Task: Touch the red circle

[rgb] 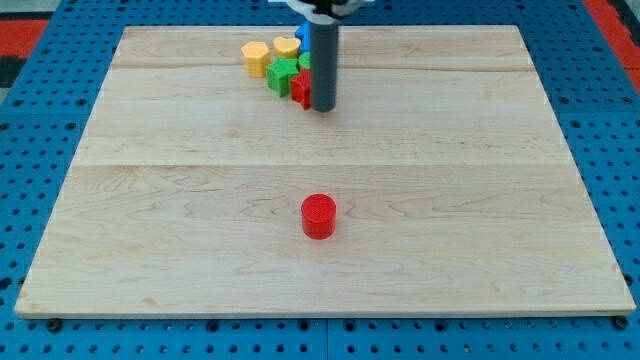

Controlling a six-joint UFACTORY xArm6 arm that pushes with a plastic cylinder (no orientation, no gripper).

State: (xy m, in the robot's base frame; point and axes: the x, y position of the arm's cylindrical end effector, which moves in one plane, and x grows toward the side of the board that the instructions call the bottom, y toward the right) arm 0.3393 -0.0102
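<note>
my tip rests at the far side of the wooden board, pressed beside a cluster of yellow, green, blue and red blocks; a bare rod, it grips nothing. the red circle sits alone, well apart, almost straight toward the near edge.

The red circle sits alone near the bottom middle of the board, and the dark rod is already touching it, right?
Not quite. The red circle does sit alone near the bottom middle of the board, but my tip is not touching it. The camera view shows my tip far off near the view's top, beside the cluster with the red block.
</note>
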